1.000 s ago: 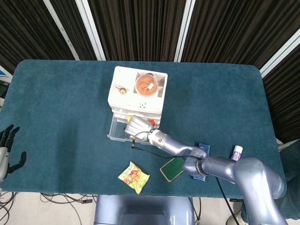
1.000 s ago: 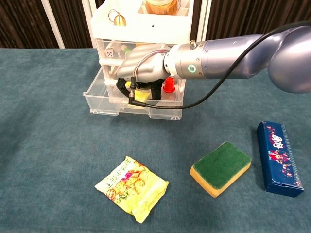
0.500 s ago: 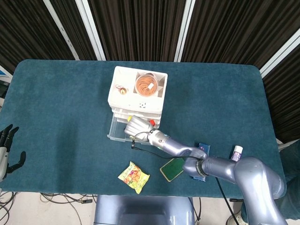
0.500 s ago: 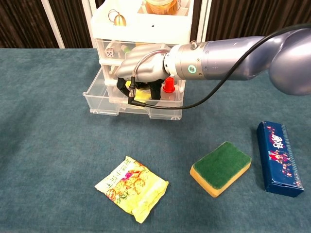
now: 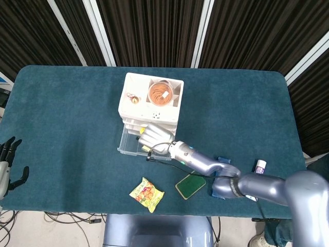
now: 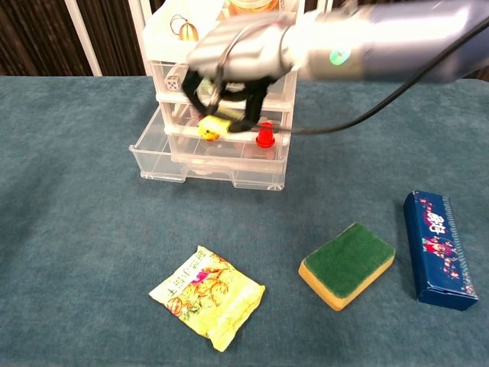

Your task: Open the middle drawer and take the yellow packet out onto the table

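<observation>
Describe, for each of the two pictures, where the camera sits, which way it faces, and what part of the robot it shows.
Head view: high above the near edge, looking down on the whole table; shows the right arm and right robot hand, and the left robot hand at the edge.
Chest view: low, facing forward along the table; shows only the right robot hand and forearm.
Shared: drawer unit, yellow packet, sponge.

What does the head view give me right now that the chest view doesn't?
Head view only: the left hand over the table's left side, holding nothing, and a small white bottle at the right. Chest view only: the drawer fronts, a yellow object and red piece under the right hand. Both: yellow packet, green sponge, blue box, open drawer.
</observation>
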Action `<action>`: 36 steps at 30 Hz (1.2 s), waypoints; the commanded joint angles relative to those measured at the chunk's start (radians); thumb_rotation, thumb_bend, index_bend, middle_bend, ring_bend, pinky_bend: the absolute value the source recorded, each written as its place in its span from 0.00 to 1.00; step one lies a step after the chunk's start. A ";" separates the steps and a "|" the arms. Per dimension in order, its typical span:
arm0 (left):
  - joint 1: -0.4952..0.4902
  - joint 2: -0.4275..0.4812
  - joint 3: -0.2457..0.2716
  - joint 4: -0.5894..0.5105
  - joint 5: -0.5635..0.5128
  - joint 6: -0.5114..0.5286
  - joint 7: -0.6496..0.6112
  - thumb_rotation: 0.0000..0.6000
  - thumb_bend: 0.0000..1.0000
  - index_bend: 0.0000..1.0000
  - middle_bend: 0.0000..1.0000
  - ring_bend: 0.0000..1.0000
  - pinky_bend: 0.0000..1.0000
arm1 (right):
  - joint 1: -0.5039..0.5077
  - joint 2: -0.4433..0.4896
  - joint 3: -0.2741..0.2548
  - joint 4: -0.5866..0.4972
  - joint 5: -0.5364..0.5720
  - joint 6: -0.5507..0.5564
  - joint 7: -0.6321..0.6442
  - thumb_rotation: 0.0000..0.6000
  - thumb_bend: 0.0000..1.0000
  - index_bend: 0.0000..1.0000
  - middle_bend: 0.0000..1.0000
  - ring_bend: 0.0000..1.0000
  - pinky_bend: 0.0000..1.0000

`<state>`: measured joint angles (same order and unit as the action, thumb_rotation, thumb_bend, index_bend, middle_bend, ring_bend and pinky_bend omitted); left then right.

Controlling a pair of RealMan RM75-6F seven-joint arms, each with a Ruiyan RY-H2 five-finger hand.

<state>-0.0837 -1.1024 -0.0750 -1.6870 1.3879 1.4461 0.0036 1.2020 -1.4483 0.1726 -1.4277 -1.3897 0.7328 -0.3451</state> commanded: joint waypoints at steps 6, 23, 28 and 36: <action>0.001 0.000 0.000 -0.001 0.000 0.003 0.002 1.00 0.44 0.07 0.01 0.00 0.00 | -0.107 0.225 -0.011 -0.200 0.000 0.085 0.009 1.00 0.38 0.57 0.89 1.00 1.00; 0.000 0.000 0.004 -0.004 0.011 0.005 0.003 1.00 0.44 0.07 0.01 0.00 0.00 | -0.261 0.212 -0.140 -0.089 0.047 0.062 0.011 1.00 0.36 0.58 0.91 1.00 1.00; 0.001 0.002 0.005 -0.005 0.011 0.005 0.003 1.00 0.44 0.07 0.01 0.00 0.00 | -0.242 0.112 -0.129 0.023 0.074 0.019 0.001 1.00 0.36 0.58 0.91 1.00 1.00; 0.001 0.004 0.003 -0.003 0.012 0.005 -0.003 1.00 0.44 0.07 0.01 0.00 0.00 | -0.211 0.030 -0.123 0.125 0.145 -0.070 -0.048 1.00 0.32 0.44 0.90 1.00 1.00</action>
<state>-0.0831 -1.0985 -0.0718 -1.6900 1.3993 1.4515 0.0008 0.9798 -1.4095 0.0491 -1.3146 -1.2660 0.6839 -0.3651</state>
